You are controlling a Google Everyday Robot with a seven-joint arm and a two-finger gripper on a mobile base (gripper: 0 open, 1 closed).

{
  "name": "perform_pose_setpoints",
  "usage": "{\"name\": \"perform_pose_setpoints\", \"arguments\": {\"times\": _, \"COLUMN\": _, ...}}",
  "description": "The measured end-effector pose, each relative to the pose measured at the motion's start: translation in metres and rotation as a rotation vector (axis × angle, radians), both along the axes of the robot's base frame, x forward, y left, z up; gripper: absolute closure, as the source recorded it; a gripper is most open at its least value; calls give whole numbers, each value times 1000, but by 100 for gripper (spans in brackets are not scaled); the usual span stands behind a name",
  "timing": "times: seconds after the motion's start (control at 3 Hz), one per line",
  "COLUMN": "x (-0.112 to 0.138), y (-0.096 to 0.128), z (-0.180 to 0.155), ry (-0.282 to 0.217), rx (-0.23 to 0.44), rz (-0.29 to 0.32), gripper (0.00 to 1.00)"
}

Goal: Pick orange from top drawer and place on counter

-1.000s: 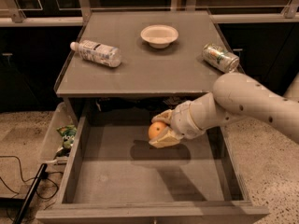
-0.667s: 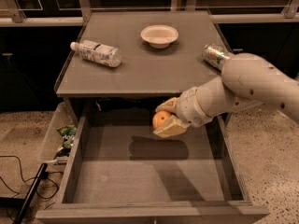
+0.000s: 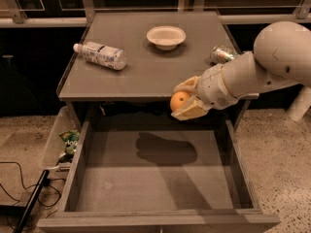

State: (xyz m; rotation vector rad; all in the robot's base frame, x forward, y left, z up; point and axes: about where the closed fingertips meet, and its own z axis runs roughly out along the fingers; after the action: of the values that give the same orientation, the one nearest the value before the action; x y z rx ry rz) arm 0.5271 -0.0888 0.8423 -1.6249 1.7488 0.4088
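Two-finger tool [image 3: 187, 100] of the pale robot arm [image 3: 252, 72], clamped on the small, round, glossy orange [image 3: 178, 101], with one pale finger above the fruit and one below it. The orange hangs in the air just in front of the front edge of the flat grey table [image 3: 146, 74], towards its front right corner. It is over the rear part of the wide, shallow grey wooden drawer [image 3: 146, 188], which stands pulled out and on whose flat bottom a shadow falls. On the table lie a clear plastic bottle [image 3: 99, 55] on its side near the left edge, a white round bowl [image 3: 166, 36] at the middle of the rear edge, and a metal can [image 3: 222, 54] on its side close to the right edge. Beside the drawer's left wall sits a pale plastic bin [image 3: 51, 144] holding a green packet [image 3: 70, 141]. The step in hand appears to be the carry from drawer to table: the fruit is out of the drawer but not yet over the table. The next move probably calls for a little more height to clear the thin raised rim, then travel rearward over the bare front middle of the table, well apart from can, bowl and bottle. The descent should be gentle and the fingers should part only once the fruit rests on the surface, since a round fruit is likely to roll toward the front edge
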Motion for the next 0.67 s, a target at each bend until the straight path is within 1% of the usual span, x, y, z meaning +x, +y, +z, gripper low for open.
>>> {"name": "perform_pose_setpoints", "arguments": {"times": 0.33, "x": 8, "y": -2, "z": 8, "ry": -28, "rx": -2, "rz": -2, "gripper": 100}}
{"name": "perform_pose_setpoints", "arguments": {"times": 0.67, "x": 45, "y": -5, "z": 28, "ry": -98, "rx": -35, "rz": 28, "gripper": 100}}
